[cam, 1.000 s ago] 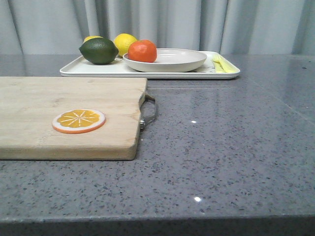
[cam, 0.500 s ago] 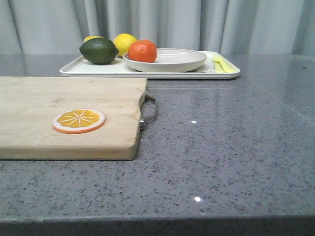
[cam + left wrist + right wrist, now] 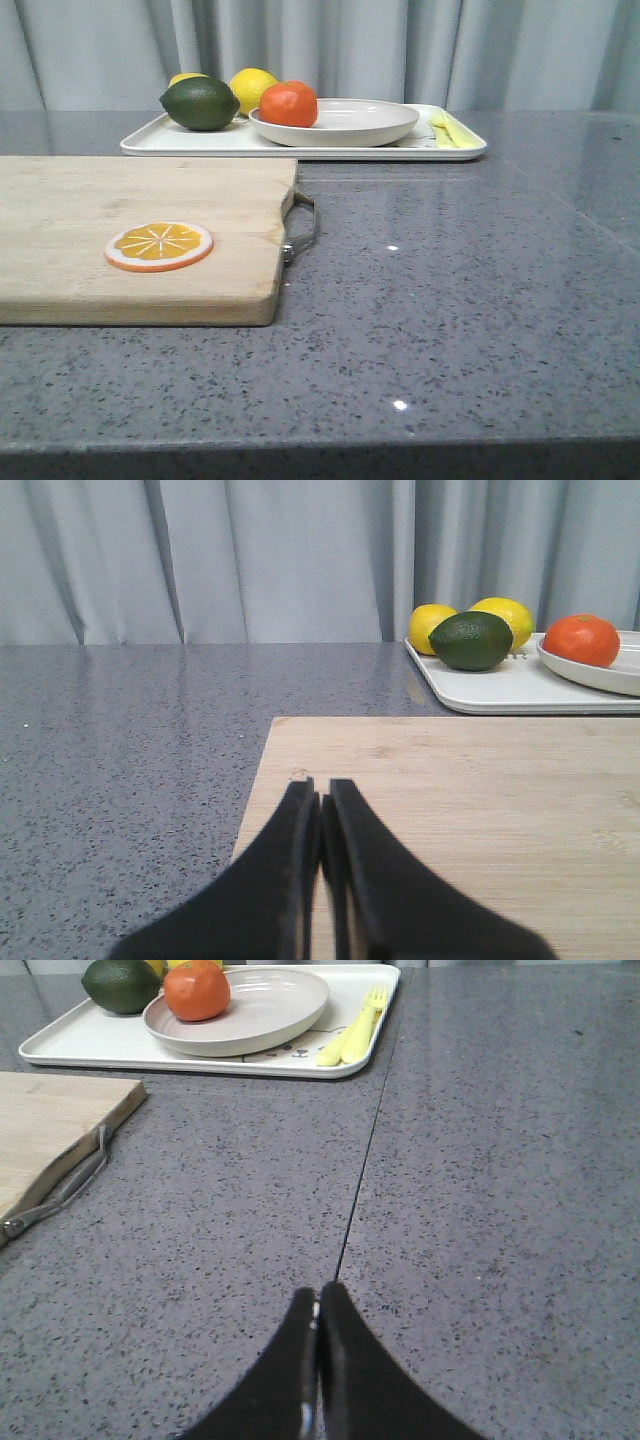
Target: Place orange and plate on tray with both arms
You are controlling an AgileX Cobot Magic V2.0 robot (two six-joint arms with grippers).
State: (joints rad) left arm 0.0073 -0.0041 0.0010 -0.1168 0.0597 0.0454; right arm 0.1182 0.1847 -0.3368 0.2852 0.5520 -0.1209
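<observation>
The orange (image 3: 289,104) rests in the off-white plate (image 3: 350,125), which stands on the white tray (image 3: 200,142) at the back of the table. The same orange (image 3: 197,991), plate (image 3: 270,1015) and tray (image 3: 80,1040) show in the right wrist view, and the orange (image 3: 581,640) also shows in the left wrist view. My left gripper (image 3: 322,790) is shut and empty, low over the near left part of the wooden cutting board (image 3: 480,800). My right gripper (image 3: 320,1295) is shut and empty over bare grey table, well short of the tray. Neither gripper shows in the front view.
A dark green lime (image 3: 200,103) and two yellow lemons (image 3: 254,88) lie on the tray's left part, a yellow fork (image 3: 446,128) on its right. The cutting board (image 3: 140,235) carries an orange slice (image 3: 159,246) and has a metal handle (image 3: 303,228).
The front view has shifted very slightly; the things on the tray and the board stay as they were.
</observation>
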